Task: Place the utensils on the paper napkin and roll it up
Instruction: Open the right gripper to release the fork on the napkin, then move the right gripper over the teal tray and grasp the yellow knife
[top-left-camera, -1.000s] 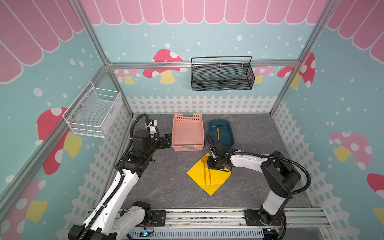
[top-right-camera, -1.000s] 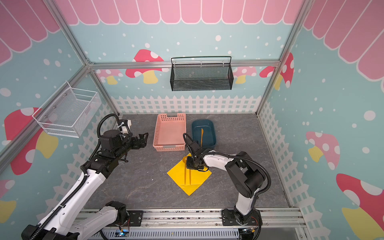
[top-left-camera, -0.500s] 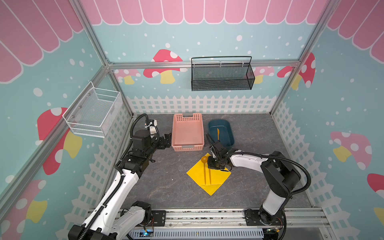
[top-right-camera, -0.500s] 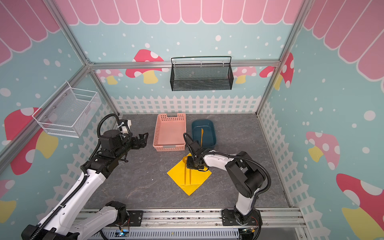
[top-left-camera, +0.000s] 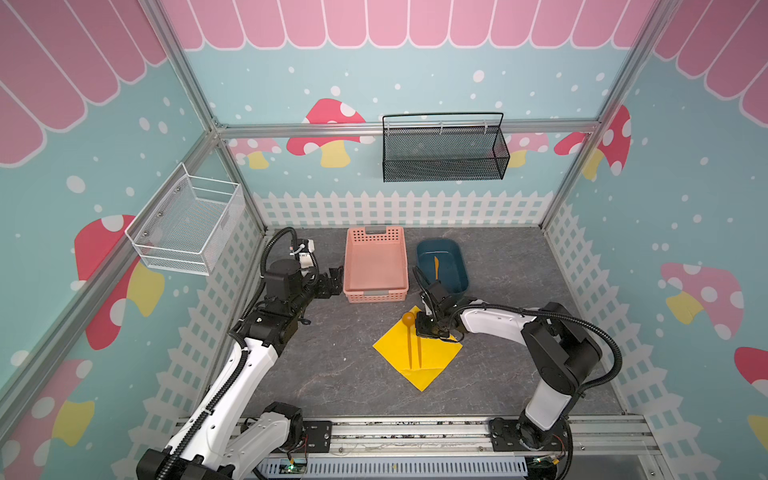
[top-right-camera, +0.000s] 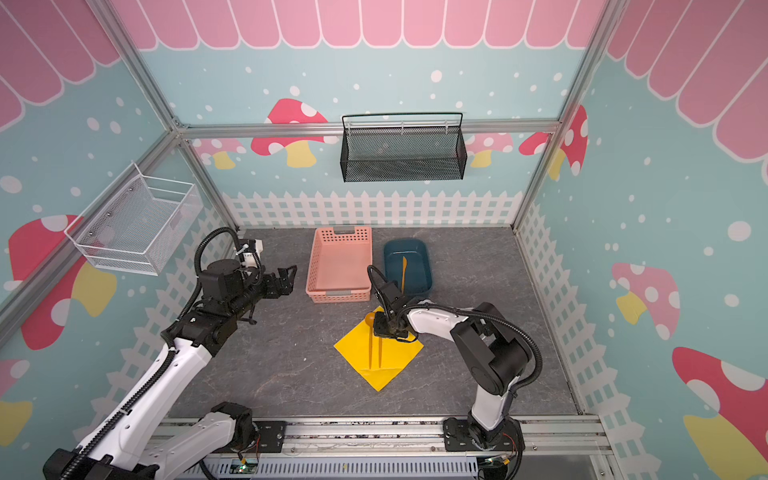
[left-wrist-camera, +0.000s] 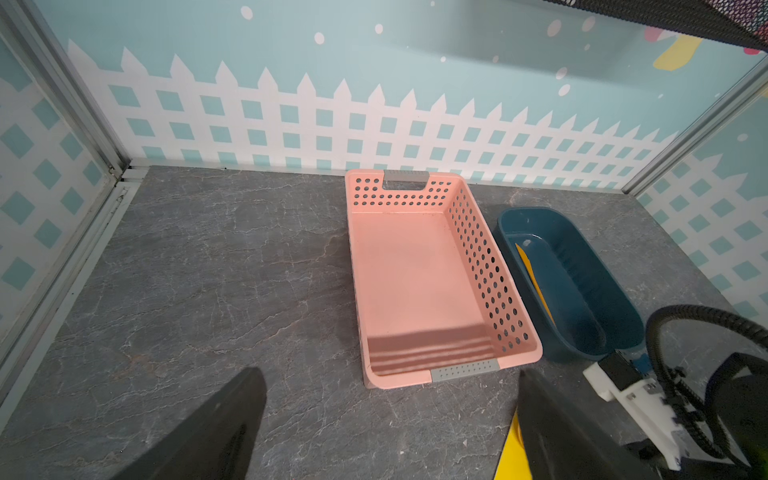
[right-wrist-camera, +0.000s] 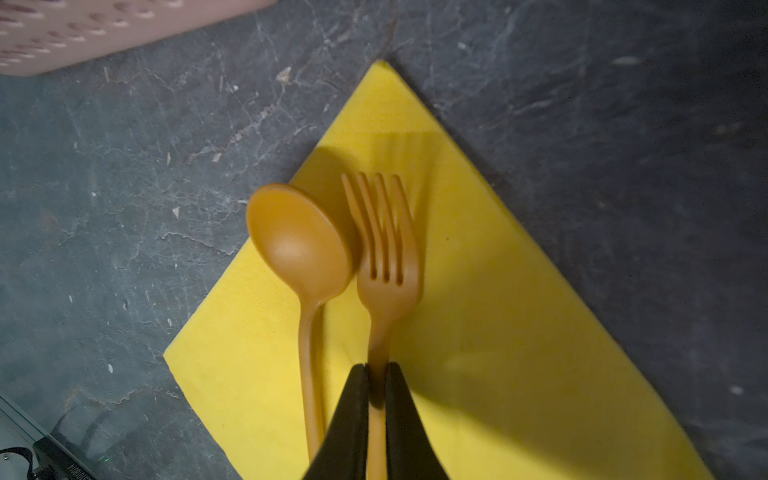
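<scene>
Jaws of the right gripper (right-wrist-camera: 377, 370) are pressed onto the handle of the fork (right-wrist-camera: 384, 249), pinching it just behind the head, low over the paper napkin (right-wrist-camera: 498, 311). Jaws of the left gripper (top-left-camera: 334, 279) are spread wide with nothing between them, held above the surface (top-left-camera: 332, 365) well away from the napkin, off its far left side.

Three orange-yellow utensils show. Two lie on the napkin, side by side and nearly parallel: the fork and one spoon (right-wrist-camera: 299, 245), whose bowl touches the fork's head. The spoon's bowl reaches past the napkin's edge, partly over bare surface. The third, a straight thin stick (top-left-camera: 436, 268), is off the napkin, lying in the blue tub (top-left-camera: 457, 270) beyond the napkin's far corner.

One napkin lies flat and unrolled, set like a diamond with a corner toward the back wall.

Two containers stand beyond the napkin: the blue tub and one pink basket (top-left-camera: 374, 266), side by side, the basket nearer the left gripper. Two more hang on the walls above: one black mesh basket (top-left-camera: 444, 153) and one white wire basket (top-left-camera: 187, 226).

In both top views the right gripper and its wrist cover the fork's head and the napkin's far corner; the two handles and the spoon's bowl show clearly there.
</scene>
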